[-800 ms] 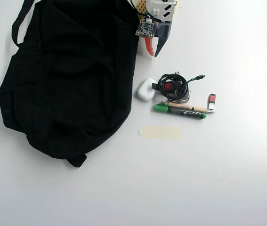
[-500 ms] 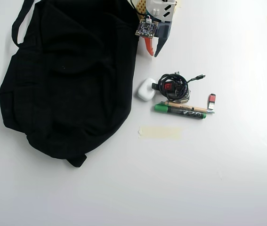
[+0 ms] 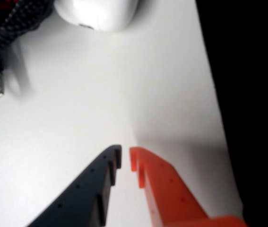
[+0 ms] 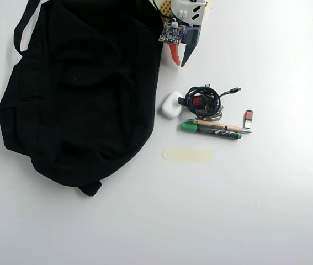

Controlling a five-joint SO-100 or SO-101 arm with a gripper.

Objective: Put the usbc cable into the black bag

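Thin black coiled usbc cable (image 4: 205,99) lies on white table (image 4: 255,210), plug end pointing right in overhead view, right of large black fabric bag (image 4: 79,94). Orange-and-navy gripper (image 3: 124,158) nearly closed, empty.

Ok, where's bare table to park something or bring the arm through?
Free: the wide table below the tape strip, and the right side past the red stick. Crowded: the cluster of usbc cable, white case and green marker; only a narrow strip separates it from the black bag.
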